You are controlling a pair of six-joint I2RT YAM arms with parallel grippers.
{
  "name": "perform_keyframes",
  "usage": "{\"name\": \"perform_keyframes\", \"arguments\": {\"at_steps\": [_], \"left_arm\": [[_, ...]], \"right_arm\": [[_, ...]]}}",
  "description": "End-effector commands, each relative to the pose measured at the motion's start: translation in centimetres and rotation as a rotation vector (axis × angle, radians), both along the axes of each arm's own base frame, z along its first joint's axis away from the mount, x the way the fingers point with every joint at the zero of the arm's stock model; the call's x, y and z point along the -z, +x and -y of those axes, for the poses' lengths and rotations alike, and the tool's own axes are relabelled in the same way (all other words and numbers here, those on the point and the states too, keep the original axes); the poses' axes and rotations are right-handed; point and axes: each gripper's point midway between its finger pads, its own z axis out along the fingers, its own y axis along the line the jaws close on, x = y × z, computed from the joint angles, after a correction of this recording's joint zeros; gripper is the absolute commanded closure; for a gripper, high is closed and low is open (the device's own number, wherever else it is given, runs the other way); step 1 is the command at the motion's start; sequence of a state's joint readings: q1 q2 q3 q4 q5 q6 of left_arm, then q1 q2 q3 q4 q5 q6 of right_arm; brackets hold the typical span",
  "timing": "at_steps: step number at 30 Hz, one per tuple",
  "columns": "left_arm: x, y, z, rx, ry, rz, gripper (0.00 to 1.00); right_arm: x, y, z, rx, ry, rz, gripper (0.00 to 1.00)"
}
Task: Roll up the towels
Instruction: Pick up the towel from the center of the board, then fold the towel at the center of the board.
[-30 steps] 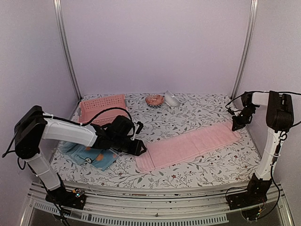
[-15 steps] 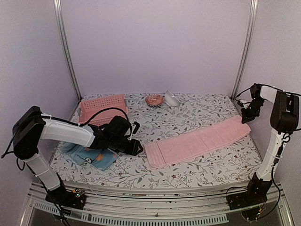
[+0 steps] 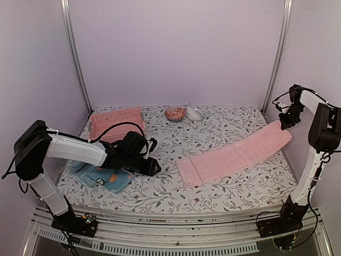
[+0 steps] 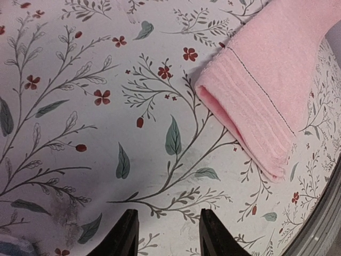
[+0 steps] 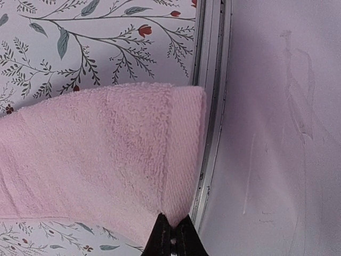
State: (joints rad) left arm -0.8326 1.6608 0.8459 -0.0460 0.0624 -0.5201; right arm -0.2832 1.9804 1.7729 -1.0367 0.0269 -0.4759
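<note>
The pink towel (image 3: 237, 157) lies flat on the table (image 3: 213, 128), a long folded strip running from 8 o'clock up to 2 o'clock across the right half. Since a second ago the whole strip has slid toward 2 o'clock. Its folded near end, which lay just beside the left gripper (image 3: 152, 168), now lies apart from it.

The right gripper (image 3: 285, 121) has gone up and back with the towel and is close to the right wall. It is clenched on the towel's far corner, which is raised off the table.

The left gripper has barely moved. It sits low at 9 o'clock from the folded end, fingers apart with nothing between them. At 8 o'clock from it, the blue towel (image 3: 109, 178) lies partly under its arm.
</note>
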Motion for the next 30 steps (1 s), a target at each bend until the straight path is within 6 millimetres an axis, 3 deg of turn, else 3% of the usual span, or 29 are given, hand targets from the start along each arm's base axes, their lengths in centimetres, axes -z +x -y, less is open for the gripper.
{"name": "perform_keyframes", "arguments": {"at_steps": [1,7,16,23,30], "left_arm": [[0.0,0.4,-0.5,0.001,-0.004,0.007,0.58],[0.5,0.4,0.1,0.011,-0.006,-0.015,0.58],[0.9,0.4,0.3,0.013,-0.002,-0.041,0.58],[1.4,0.2,0.8,0.025,-0.003,-0.068,0.58],[3.0,-0.8,1.3,0.061,-0.011,-0.132,0.58]], "right_arm": [[-1.3,-0.2,-0.7,-0.015,0.043,0.021,0.98],[0.0,-0.9,-6.0,-0.125,0.159,0.02,0.98],[3.9,-4.1,-14.3,-0.221,0.379,-0.067,0.98],[5.0,-5.9,-19.4,-0.295,0.54,-0.139,0.98],[4.8,-7.0,-23.7,-0.35,0.683,-0.184,0.98]]}}
